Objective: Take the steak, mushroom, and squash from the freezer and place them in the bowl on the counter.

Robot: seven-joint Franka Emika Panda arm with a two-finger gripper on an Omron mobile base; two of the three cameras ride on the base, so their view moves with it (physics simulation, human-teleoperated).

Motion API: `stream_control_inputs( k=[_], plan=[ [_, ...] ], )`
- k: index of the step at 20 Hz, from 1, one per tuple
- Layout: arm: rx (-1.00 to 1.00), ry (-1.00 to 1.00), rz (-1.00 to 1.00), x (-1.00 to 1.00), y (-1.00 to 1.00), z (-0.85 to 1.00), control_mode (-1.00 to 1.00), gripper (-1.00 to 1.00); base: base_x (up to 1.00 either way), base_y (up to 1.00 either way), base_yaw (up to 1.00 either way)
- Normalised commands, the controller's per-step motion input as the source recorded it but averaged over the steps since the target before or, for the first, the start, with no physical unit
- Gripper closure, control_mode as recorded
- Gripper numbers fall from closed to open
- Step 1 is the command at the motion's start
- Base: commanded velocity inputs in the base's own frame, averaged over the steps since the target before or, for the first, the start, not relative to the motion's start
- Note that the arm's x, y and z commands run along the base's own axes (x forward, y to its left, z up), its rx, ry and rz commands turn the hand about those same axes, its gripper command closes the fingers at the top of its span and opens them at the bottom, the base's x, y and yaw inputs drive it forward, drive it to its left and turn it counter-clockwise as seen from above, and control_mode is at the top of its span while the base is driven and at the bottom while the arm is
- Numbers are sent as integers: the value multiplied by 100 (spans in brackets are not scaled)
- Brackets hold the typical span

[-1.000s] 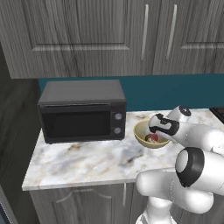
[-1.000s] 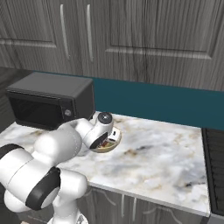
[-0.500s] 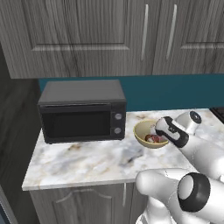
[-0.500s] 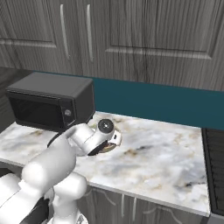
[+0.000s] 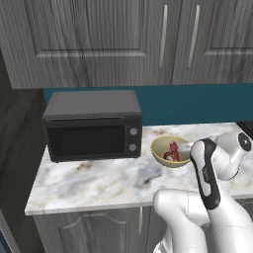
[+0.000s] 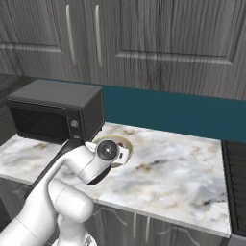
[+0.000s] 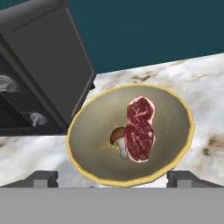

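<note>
— Where are the steak [image 7: 140, 130] and mushroom [image 7: 118, 138]?
— Both lie in the bowl [image 7: 87, 127] on the countertop [image 5: 99, 183], touching, just beside the microwave [image 5: 94, 126].
— And the hand [image 7: 112, 178]?
— Released, jaws spread wide and empty, just above the bowl's near rim. I can't read any writing.

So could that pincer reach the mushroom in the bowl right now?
Probably yes. The pincer is open and looks straight into the bowl. The mushroom lies beside the steak, whose edge touches or slightly overlaps it, so a clean grab might nudge the steak.
</note>
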Motion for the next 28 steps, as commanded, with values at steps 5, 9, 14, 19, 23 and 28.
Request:
stream_control_inputs(
  k=[5, 9, 14, 19, 23, 28],
  plan=[
    [10, 1, -4, -91, 1, 73, -100, -100, 0, 0, 0],
    [3, 0, -1, -73, 7, 73, -100, -100, 0, 0, 0],
    [0, 4, 0, -51, 8, 67, -100, -100, 0, 0, 0],
    [2, 5, 0, -63, 12, 45, -100, -100, 0, 0, 0],
    [-9, 10, -5, -27, 43, 15, -100, -100, 0, 0, 0],
    [-21, 2, -13, -1, 53, 10, -100, -100, 0, 0, 0]
  ],
)
